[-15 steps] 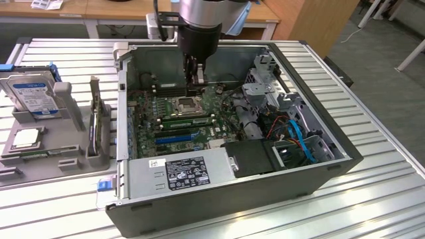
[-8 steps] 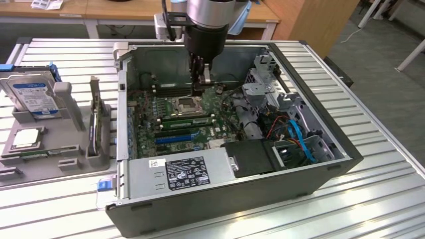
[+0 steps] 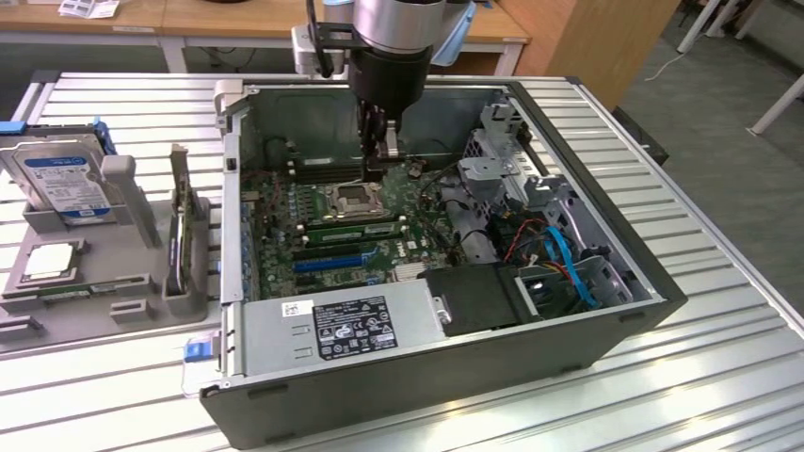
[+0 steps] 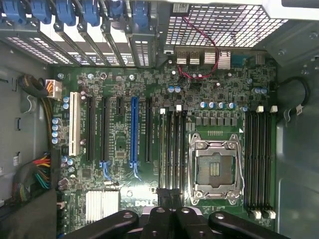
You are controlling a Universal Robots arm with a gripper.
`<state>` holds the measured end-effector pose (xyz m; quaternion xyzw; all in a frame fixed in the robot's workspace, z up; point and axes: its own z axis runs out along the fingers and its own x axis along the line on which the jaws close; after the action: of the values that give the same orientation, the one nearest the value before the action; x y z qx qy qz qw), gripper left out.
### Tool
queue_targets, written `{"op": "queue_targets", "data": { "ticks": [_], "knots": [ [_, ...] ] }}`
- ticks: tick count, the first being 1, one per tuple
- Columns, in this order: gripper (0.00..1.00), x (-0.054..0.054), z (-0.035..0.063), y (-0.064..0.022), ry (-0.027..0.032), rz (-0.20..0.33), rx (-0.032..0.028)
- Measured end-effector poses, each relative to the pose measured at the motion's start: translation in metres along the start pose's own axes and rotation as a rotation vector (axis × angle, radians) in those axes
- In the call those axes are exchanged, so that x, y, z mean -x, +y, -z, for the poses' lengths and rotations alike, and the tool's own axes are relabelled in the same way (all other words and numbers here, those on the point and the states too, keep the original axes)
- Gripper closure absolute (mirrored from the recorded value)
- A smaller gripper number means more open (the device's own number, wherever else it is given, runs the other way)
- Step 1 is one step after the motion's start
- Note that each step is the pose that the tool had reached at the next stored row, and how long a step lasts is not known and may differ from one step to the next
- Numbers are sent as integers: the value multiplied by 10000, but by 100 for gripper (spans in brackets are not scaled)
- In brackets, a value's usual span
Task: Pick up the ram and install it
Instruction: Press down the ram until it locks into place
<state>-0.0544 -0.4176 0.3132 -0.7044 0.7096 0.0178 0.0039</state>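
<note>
Item: tool (image 3: 377, 176), which I am reading as closed, fingers pressed together with nothing that I can make out between them. It is hanging low inside the open computer case (image 3: 603, 311), at about one o'clock from the empty CPU socket (image 3: 353, 199) in the exterior view. In the wrist view the tool (image 4: 172, 204) is lining up with the bank of memory slots (image 4: 172, 149) beside the socket.

Item: ram (image 3: 354, 227), a green stick that is sitting in a slot at six o'clock from the socket, level with the board and apart from the tool. I am judging it seated or nearly so; whether its end clips are locking I cannot tell.

Item: second green stick (image 3: 78, 288), which is lying in the grey parts tray (image 3: 38, 330) on the bench (image 3: 703, 377), at nine o'clock from the case and just beside a square silver chip (image 3: 53, 259). A hard drive (image 3: 63, 179) is standing at the tray's far end.

Status: I am treating pick-up as done and insertion as largely done, with only the final seating unconfirmed.
</note>
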Motion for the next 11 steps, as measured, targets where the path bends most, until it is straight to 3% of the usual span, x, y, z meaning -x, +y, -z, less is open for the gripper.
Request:
{"op": "queue_targets", "data": {
  "ticks": [11],
  "knots": [
    [90,1,35,1,2,-1,1]
  ]
}}
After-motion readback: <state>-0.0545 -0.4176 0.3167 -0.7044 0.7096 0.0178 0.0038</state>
